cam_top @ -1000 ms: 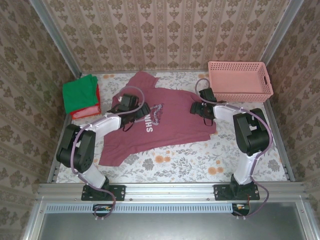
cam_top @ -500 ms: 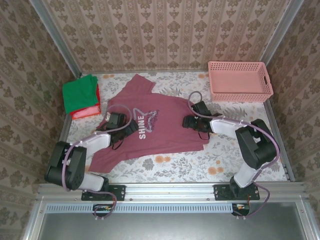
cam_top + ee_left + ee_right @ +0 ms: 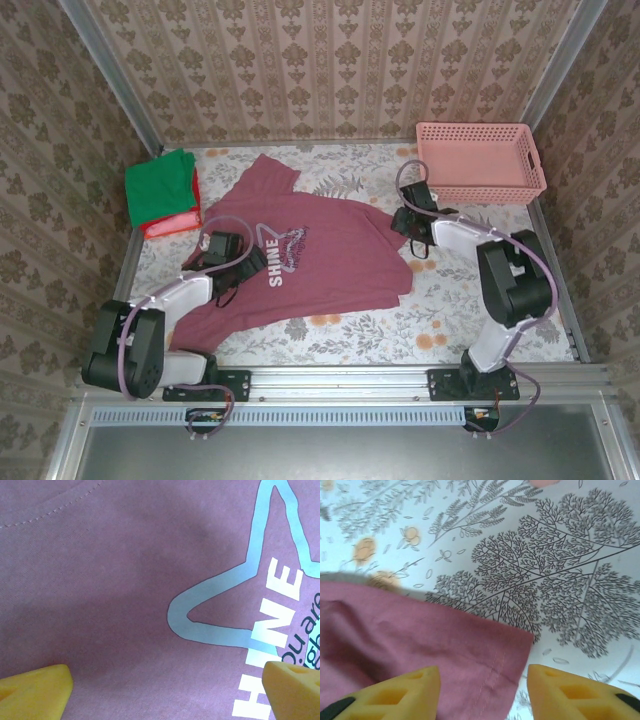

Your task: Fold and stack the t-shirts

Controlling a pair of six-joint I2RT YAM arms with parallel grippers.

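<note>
2 folded tees, green tee (image 3: 160, 185) on red tee (image 3: 172, 224), sit at the table's (image 3: 480, 300) 10 o'clock. Maroon tee (image 3: 335, 250) lies spread mid-table, SHINE print up. Left gripper (image 3: 258, 262) is over the print, fingers (image 3: 35, 685) wide apart, holding nothing. Right gripper (image 3: 405, 225) is at the tee's 3 o'clock hem corner, fingers (image 3: 405, 692) apart and straddling the hem, not clamped. Pink basket (image 3: 480, 160) at 2 o'clock.

The dusty-maroon cloth t-shirt (image 3: 340, 250) carries white capitals (image 3: 283, 263) on its chest reading "SHINE"; the small dark script (image 3: 311, 630) beside them partly reads "you are".
</note>
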